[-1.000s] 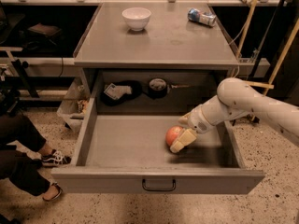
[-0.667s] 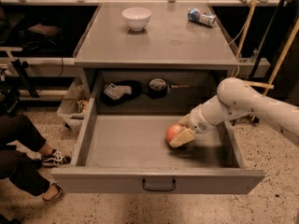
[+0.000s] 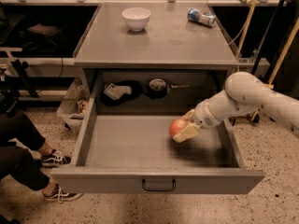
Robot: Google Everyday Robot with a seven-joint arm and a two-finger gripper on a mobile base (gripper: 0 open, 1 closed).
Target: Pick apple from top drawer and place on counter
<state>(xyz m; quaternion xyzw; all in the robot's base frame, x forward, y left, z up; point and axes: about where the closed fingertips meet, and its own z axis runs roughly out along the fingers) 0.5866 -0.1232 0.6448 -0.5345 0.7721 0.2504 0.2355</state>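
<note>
The apple [image 3: 176,125] is sitting pinched in the gripper [image 3: 182,127], inside the open drawer [image 3: 140,146], toward its right side. Its right half is being covered by the pale fingers [image 3: 188,131]. One is lying across the lower front of the fruit and the other is peeking out just behind it, so only the reddish left side is showing. I cannot tell whether the apple is touching the drawer floor or hanging just above it. A blurred shadow is spreading on the floor right of the gripper.

The arm [image 3: 247,94] is reaching in from the right over the drawer's side wall, and its far end is being cut off at the edge of view. Behind the gripper, under the counter [image 3: 159,45], a dark bundle [image 3: 120,91] and a round object [image 3: 158,85] are lying in shadow, too dim to identify.

Up on the counter, a bowl [image 3: 136,17] is standing far behind and left of the gripper, and a can [image 3: 201,17] is lying on its side far behind it. Well to the left, someone's legs [image 3: 18,153] are showing only in part.
</note>
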